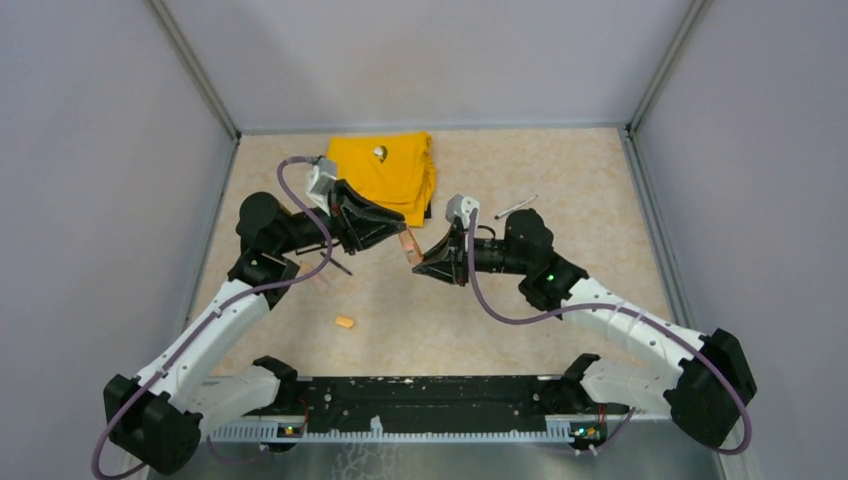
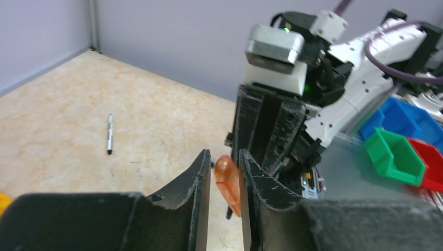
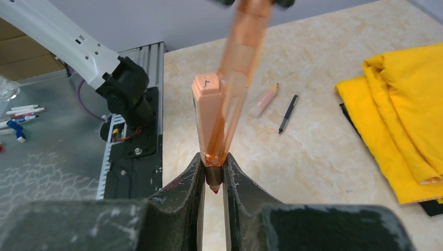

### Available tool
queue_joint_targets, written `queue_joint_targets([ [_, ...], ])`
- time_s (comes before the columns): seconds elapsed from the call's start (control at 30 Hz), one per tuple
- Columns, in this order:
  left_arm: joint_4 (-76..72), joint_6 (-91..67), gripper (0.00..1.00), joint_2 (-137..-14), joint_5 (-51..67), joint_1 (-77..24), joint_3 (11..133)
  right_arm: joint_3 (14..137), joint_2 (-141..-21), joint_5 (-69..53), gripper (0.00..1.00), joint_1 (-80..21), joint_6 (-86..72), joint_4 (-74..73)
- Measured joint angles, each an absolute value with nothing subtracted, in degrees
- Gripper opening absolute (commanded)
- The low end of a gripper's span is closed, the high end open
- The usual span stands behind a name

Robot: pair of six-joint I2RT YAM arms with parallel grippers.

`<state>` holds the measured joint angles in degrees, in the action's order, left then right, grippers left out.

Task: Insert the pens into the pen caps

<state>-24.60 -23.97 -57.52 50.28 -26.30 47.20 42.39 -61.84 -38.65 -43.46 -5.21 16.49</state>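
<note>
A translucent orange pen hangs above the table's middle between both grippers. My right gripper is shut on its dark tip section, with the red nib pointing at the camera. The barrel runs up out of the frame with a pale orange clip piece beside it. My left gripper is opening around the rounded far end. A light orange cap lies on the table. So do a silver pen, a dark pen and a pale orange pencil. The dark blue cap is not visible.
A folded yellow cloth lies at the back with a small metal object on it. The silver pen also shows in the left wrist view. Blue, green and red bins stand off the table. Grey walls enclose three sides.
</note>
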Motion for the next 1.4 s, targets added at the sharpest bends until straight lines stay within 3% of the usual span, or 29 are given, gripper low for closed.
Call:
queue_joint_targets([
  [0.1,-24.4,-23.5,0.42,-57.2,46.5,-26.0,47.2,42.4,-61.7,-39.4,0.00,-43.5,-5.1,13.7],
  [0.3,-23.3,-22.9,0.43,-57.4,42.6,-25.9,47.2,42.4,-60.9,-40.6,0.00,-43.5,-5.4,12.4],
  [0.57,-22.7,-22.7,0.66,-58.0,43.0,-25.9,47.2,42.0,-60.0,-37.9,0.00,-43.5,-7.2,12.6],
  [0.73,-26.5,-24.0,0.73,-57.0,47.3,-25.9,46.4,42.0,-60.2,-35.8,0.00,-43.4,-8.9,12.6],
  [1.13,-32.1,-25.7,0.69,-58.4,55.9,-26.0,45.9,42.1,-62.2,-37.7,0.00,-43.5,-13.4,19.8],
  [1.27,-32.1,-25.8,0.61,-59.8,57.2,-26.0,45.9,42.4,-63.9,-39.0,0.00,-43.5,-14.4,21.5],
  [1.4,-32.3,-26.0,0.59,-60.3,58.3,-26.0,45.9,43.2,-65.2,-39.6,0.00,-43.5,-15.3,22.8],
])
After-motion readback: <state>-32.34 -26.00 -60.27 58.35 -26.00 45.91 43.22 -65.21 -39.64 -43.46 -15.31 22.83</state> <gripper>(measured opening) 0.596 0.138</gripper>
